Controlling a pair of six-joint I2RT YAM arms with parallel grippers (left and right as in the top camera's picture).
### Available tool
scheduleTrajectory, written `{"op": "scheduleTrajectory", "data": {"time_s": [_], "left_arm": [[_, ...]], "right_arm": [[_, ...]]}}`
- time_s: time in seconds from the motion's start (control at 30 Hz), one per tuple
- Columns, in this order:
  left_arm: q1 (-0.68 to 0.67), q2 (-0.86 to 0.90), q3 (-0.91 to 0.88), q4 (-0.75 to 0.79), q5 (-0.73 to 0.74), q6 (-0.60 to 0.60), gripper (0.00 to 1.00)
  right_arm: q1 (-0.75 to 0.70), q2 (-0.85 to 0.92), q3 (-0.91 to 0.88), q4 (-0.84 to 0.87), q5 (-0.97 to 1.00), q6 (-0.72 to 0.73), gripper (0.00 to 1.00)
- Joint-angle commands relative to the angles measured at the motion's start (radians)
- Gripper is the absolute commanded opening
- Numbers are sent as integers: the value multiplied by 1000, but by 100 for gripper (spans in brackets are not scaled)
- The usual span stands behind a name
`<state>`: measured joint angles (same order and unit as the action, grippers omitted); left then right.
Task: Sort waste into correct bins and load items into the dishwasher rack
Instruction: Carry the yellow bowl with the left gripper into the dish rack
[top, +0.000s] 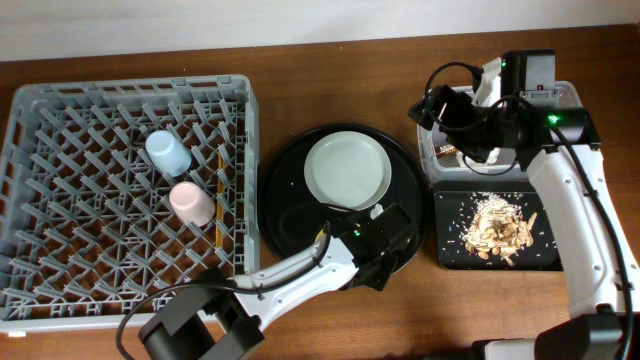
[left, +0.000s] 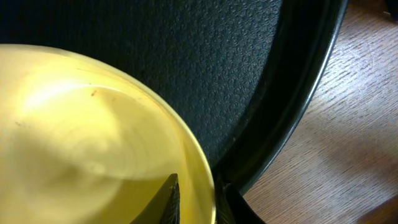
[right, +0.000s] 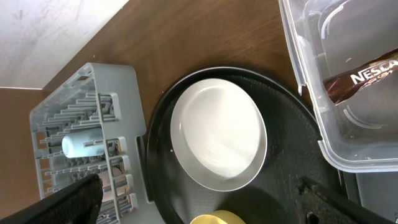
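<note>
The yellow bowl (left: 93, 143) sits at the front of the round black tray (top: 290, 215). My left gripper (left: 199, 183) is closing on its rim, one finger inside and one outside; from overhead the gripper (top: 390, 235) hides the bowl. The grey-green plate (top: 347, 167) lies on the same tray. A blue cup (top: 165, 152), a pink cup (top: 190, 203) and chopsticks (top: 219, 195) are in the dishwasher rack (top: 60, 120). My right gripper (top: 455, 120) hangs open and empty over the clear tub (top: 440, 165), which holds a wrapper (right: 367, 78). Food scraps (top: 497, 225) lie in the black rectangular tray (top: 450, 250).
The rack fills the left of the table, with the round tray beside it. The two bins stand together at the right, tub behind, black tray in front. Bare wood shows along the front edge below the round tray.
</note>
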<state>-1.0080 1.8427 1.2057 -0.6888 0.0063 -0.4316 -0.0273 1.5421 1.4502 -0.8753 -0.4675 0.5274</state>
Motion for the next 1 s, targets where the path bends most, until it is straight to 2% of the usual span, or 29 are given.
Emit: {"op": "scheduleTrajectory", "data": {"time_s": [0.0,0.2,0.27,0.3,0.5,0.67,0.83,0.97], "left_arm": [[-6,11,-13,-1,-15,-13,19],[-6,11,-14,-13,-14,-13,17],[-6,11,-14,-10,-17,-13,9],[-5,11,-14,-8,-23,-13,1],[0,-5,10,-44,-39,-8,1],[47,-103,192,-230,-143,16,1],[201,-204,463,-420,-112,105,1],[391,-225,595,-436,122,230,0]], "right_arm": [[1,2,8,0,13,5,99],[1,2,8,0,13,5,99],[1,2,8,0,13,5,99],[1,2,8,0,13,5,99],[1,2,8,0,13,5,99],[1,2,8,0,13,5,99],[1,2,8,0,13,5,98],[1,2,8,0,13,5,98]]}}
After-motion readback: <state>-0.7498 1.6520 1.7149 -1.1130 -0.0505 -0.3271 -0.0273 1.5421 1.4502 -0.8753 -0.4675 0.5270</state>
